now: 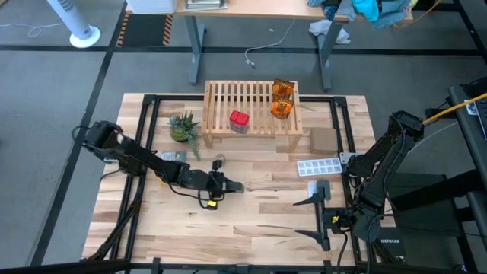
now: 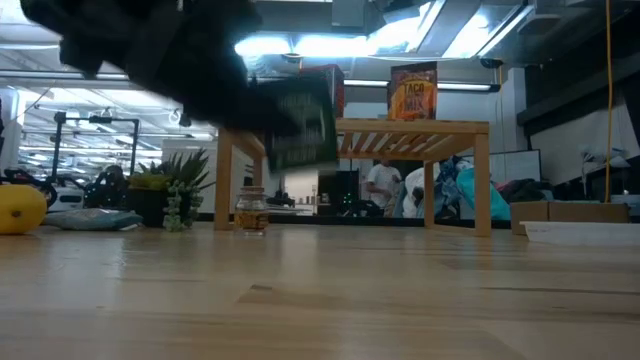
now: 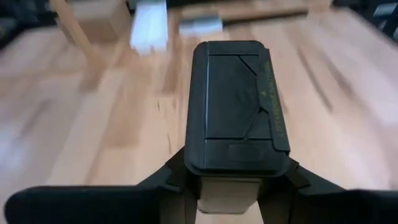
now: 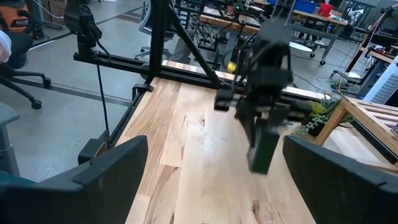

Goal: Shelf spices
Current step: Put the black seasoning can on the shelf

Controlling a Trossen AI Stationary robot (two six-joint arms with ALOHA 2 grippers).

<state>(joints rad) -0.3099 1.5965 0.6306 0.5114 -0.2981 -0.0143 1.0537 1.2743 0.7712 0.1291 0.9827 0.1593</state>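
Observation:
The left gripper (image 1: 230, 186) is over the table's middle, shut on the dark grey box (image 3: 239, 106), which also shows in the low view (image 2: 300, 125). The light-wood shelf (image 1: 251, 95) stands at the far side; on its slats sit the red tin (image 1: 239, 120) and two orange packets (image 1: 283, 90) (image 1: 281, 109). The tiny clear jar (image 1: 218, 161) stands on the table in front of the shelf. The right gripper (image 1: 319, 215) waits open at the near right. My left gripper pinches the dark grey box between its two fingers (image 3: 171, 180), one on each long side, at the box's end (image 3: 230, 165) nearest the wrist. The fingers slant down from the table's left. The box (image 4: 264, 149) hangs below them, lifted clear of the table.
A green potted plant (image 1: 183, 127) stands left of the shelf, and a yellow round toy (image 2: 20, 208) lies farther left. A white ice-cube tray (image 1: 323, 166) and a cardboard box (image 1: 323, 138) lie right of the shelf. Bare wood stretches between the two grippers.

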